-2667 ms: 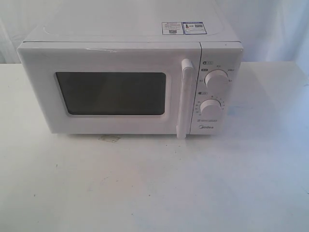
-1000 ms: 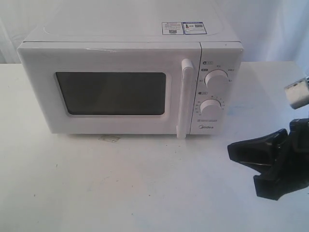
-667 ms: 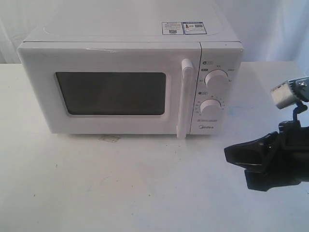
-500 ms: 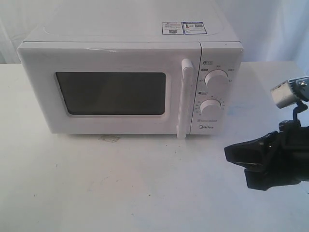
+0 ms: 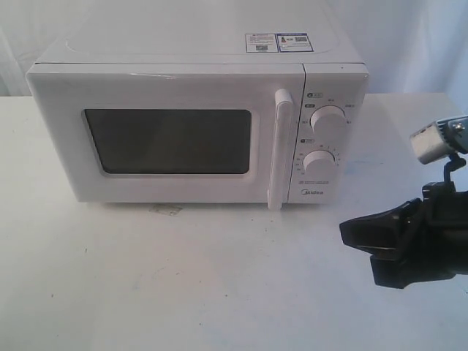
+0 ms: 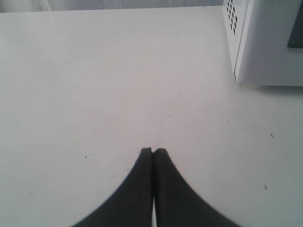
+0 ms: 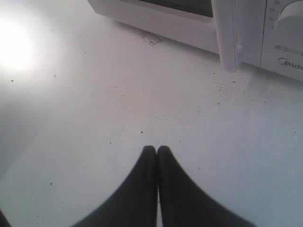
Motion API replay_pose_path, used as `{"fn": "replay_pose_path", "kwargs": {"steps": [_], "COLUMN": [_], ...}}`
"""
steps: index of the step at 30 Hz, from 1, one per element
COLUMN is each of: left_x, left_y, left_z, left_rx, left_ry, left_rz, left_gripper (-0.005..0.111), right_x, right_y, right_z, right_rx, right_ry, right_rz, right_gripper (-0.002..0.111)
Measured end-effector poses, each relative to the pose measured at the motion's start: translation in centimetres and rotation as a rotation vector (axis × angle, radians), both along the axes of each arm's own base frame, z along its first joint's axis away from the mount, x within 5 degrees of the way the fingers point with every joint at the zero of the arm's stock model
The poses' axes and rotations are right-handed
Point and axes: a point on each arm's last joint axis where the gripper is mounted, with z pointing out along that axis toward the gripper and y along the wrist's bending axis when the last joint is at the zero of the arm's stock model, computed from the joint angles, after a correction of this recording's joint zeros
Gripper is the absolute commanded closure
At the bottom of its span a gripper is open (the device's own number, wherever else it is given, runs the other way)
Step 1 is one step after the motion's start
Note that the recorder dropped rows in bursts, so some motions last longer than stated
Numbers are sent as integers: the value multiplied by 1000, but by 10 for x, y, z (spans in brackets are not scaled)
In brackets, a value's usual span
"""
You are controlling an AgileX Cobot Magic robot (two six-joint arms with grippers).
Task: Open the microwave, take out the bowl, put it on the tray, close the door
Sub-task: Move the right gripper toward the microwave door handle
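A white boxy Midea countertop microwave (image 5: 197, 88) stands toward the back of a pale white tabletop (image 5: 219, 285), its front facing the exterior view. Its wide white door (image 5: 66, 139) with the dark rectangular window (image 5: 168, 141) sits flush with the body, shut, and the tall white vertical handle (image 5: 279, 150) runs down the door's right edge, just beside two round white dials (image 5: 327, 118) stacked one above the other on the control panel. Two small printed stickers (image 5: 278, 42) lie on the oven's top near its front right. The window is too dark to see through, so the bowl cannot be made out in any view. A small brownish scuff (image 5: 167, 210) marks the tabletop right at the oven's front foot. The black right claw (image 5: 345, 232) hangs low over the tabletop at the right of the scene, below and to the right of the dials, apart from the oven, its tip pointing left; in its wrist view its two fingers (image 7: 147, 170) are clenched tip to tip with nothing between them, and the handle's lower end lies ahead. The black left claw (image 6: 152, 152) is likewise clenched and empty over bare tabletop, with a front corner of the oven and its side vent holes (image 6: 231, 14) off to one side.
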Motion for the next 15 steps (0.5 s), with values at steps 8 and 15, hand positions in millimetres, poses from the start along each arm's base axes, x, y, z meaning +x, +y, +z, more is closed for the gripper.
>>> {"fn": "replay_pose_path", "kwargs": {"steps": [8,15], "left_x": [0,0], "left_y": [0,0], "left_z": [0,0], "left_rx": [0,0], "left_ry": [0,0], "left_rz": [0,0], "left_gripper": [107,107], "right_x": [-3,2], "right_y": [5,1], "right_z": [2,4], "right_rx": [58,64], "right_ry": [29,-3], "right_rz": [34,-36], "right_gripper": [71,50]}}
